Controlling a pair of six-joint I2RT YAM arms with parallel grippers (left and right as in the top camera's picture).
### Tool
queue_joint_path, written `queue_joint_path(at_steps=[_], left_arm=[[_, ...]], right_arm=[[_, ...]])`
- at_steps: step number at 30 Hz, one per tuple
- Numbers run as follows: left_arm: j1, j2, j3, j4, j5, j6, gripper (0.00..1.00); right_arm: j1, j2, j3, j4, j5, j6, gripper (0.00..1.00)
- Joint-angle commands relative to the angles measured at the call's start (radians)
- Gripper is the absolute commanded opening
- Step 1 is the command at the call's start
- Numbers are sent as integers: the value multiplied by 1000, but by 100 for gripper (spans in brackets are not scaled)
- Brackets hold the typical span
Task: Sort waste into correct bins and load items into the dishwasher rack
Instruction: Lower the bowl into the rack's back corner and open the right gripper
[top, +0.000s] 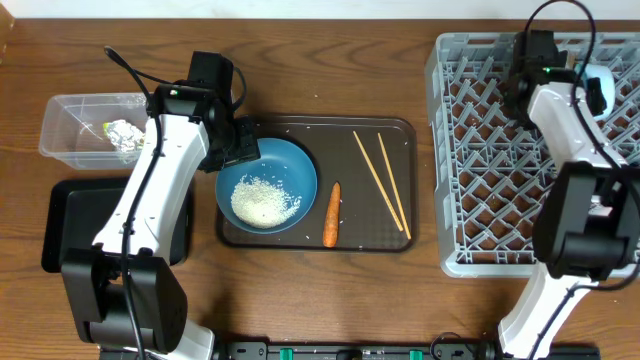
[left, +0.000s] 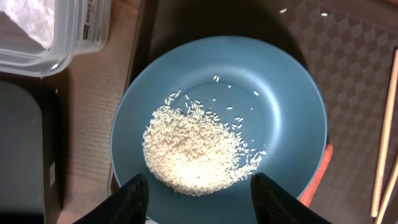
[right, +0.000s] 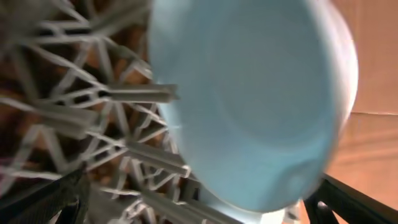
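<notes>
The dark-blue bowl (top: 268, 184) sits on the left of the brown serving tray and holds the heap of rice (top: 263, 201). My left gripper (left: 199, 199) is open just above the bowl's (left: 273, 93) near rim, a finger on each side of the rice (left: 196, 149). The carrot (top: 332, 213) and the chopsticks (top: 381, 183) lie on the tray. The clear tub (top: 62, 125) holds the foil ball (top: 126, 137) and the yellow-green wrapper (top: 108, 128). My right gripper (right: 193, 208) is open beside a light-blue bowl (right: 261, 106) standing on edge in the rack (top: 480, 150). The pink cup is out of view.
The black tray (top: 60, 230) lies at the front left, partly under my left arm. The brown serving tray (top: 370, 235) is in the middle. White crumpled paper (left: 28, 22) shows inside the tub in the left wrist view. The rack's pegs (right: 93, 106) surround my right gripper.
</notes>
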Motion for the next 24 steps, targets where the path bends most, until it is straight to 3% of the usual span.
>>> queue_joint_path(at_steps=[1, 7, 15, 18, 22, 24], left_arm=[[1, -22, 8, -10, -11, 3, 54], [1, -22, 8, -10, -11, 3, 54], [1, -22, 8, -11, -11, 3, 54], [1, -22, 8, -13, -11, 3, 54], [1, -22, 8, -26, -11, 3, 54], [1, -22, 8, -29, -11, 3, 54]], right_arm=[[22, -108, 10, 8, -294, 43, 99], [19, -262, 10, 10, -503, 43, 98], [17, -304, 9, -47, -554, 43, 96], [0, -296, 7, -75, -520, 61, 85], [-58, -294, 7, -97, -414, 238, 73], [-96, -294, 7, -93, -473, 256, 55]])
